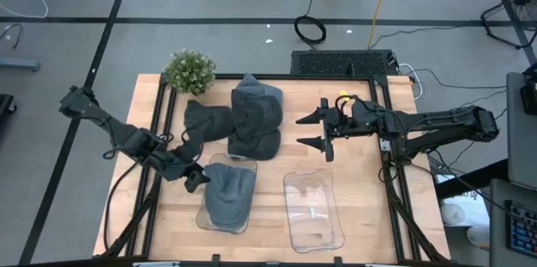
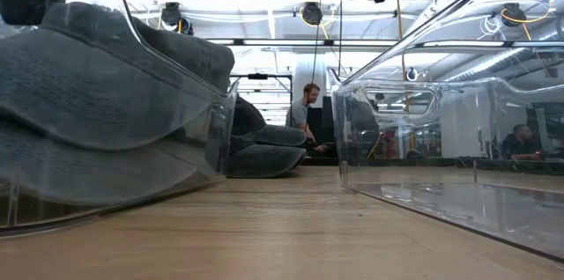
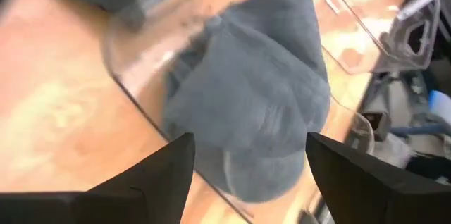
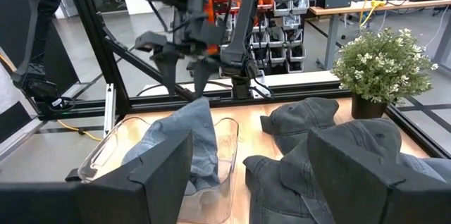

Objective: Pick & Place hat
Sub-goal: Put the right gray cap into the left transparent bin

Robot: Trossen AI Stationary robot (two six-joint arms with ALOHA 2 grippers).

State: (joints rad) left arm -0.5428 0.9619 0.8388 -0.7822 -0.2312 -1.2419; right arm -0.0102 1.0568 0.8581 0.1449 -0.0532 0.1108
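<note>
Hat [image 1: 228,196] in bin [image 1: 204,215], left hand [image 1: 192,164] apparently clear

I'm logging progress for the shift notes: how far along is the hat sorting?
Done: one grey hat lies in the left clear bin. In hand: nothing; the left end effector is open beside that bin, and the right end effector hangs open above the table, empty. Left: the pile of hats near the potted plant sits on the table, and the right clear bin is empty.
</note>
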